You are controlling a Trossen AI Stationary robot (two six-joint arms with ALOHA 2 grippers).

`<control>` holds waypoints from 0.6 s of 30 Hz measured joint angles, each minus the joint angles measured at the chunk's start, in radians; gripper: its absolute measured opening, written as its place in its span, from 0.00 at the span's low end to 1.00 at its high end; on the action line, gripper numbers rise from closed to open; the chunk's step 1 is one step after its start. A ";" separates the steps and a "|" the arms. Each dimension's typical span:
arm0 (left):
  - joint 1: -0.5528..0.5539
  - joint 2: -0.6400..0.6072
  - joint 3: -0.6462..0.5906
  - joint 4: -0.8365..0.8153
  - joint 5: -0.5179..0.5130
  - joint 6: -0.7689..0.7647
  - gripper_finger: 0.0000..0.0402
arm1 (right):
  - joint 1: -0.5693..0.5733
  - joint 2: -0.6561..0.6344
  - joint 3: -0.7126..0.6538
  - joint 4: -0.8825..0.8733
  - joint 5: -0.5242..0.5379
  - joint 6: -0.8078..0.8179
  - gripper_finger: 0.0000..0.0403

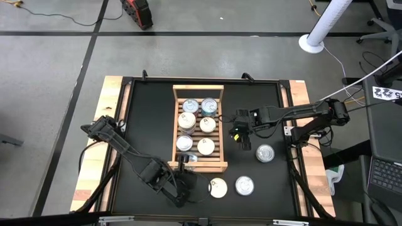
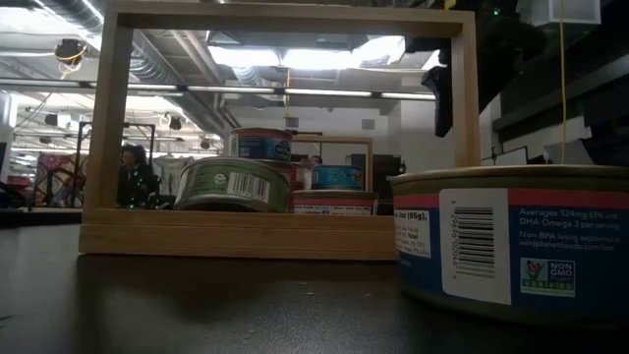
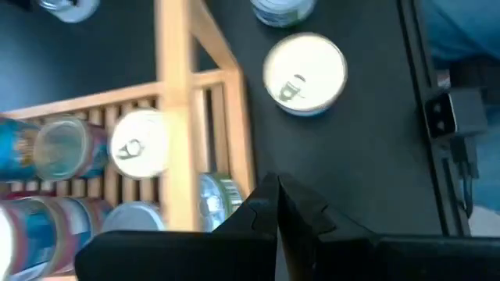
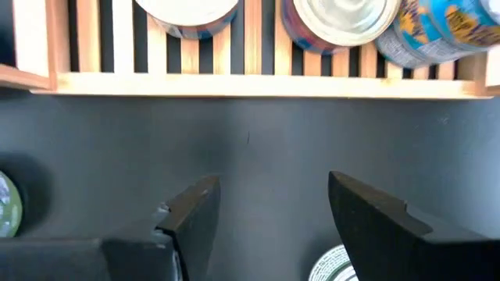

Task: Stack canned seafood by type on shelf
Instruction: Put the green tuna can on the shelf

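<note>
We found most of the canned seafood (image 1: 200, 124) sorted in two rows on the shelf (image 1: 176, 119), three tins (image 1: 265, 152) waiting on the black tabletop (image 1: 151, 113). Our left end effector (image 1: 183, 159), fingers pressed together and empty, hovered at the shelf's near rail; our right end effector (image 1: 240, 135), fingers spread, hung beside its right rail, with open room around the loose tins.
</note>
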 joint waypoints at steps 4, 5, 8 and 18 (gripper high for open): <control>0.033 -0.062 0.014 -0.062 -0.012 -0.005 0.00 | 0.000 -0.023 0.000 0.000 0.000 0.000 0.59; 0.046 -0.081 0.014 -0.077 -0.012 -0.005 0.00 | 0.000 -0.025 0.000 0.000 0.000 0.000 0.59; 0.092 -0.125 0.014 -0.134 -0.012 -0.005 0.00 | 0.000 -0.026 0.000 -0.001 0.000 0.000 0.59; 0.357 -0.160 -0.029 -0.261 0.305 0.037 0.00 | 0.000 -0.026 0.000 0.000 0.000 0.000 0.59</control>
